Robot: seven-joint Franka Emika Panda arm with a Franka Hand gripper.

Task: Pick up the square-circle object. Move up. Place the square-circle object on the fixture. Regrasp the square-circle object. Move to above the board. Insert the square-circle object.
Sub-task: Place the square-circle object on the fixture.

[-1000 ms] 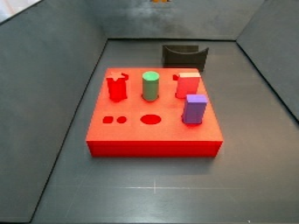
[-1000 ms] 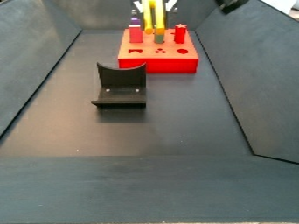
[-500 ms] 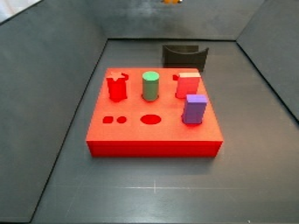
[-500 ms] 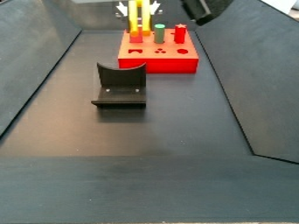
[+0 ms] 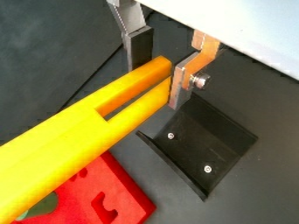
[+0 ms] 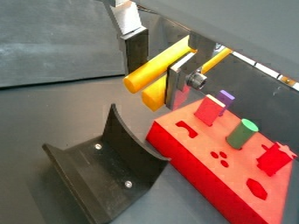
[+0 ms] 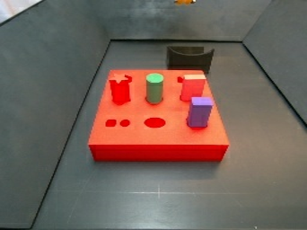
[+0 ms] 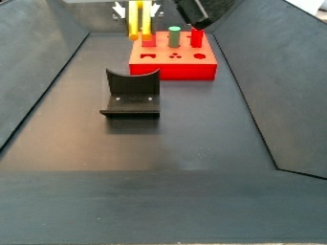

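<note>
Colours only: the square-circle object (image 5: 87, 122) was yellow-orange, clamped in the gripper (image 5: 160, 66) with its silver fingers (image 5: 184, 80) and dark pads, up above the floor. The board (image 7: 160, 126) was bright red, carrying a green cylinder (image 7: 155, 88), a purple block (image 7: 199, 111) and red pegs. The fixture (image 8: 130, 95) was black, the floor dark grey.

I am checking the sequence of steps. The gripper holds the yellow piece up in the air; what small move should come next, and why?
Probably carry it toward the fixture and lower. The gripper is shut on the square-circle object, high above the floor near the board, and the fixture's recess is empty.
</note>
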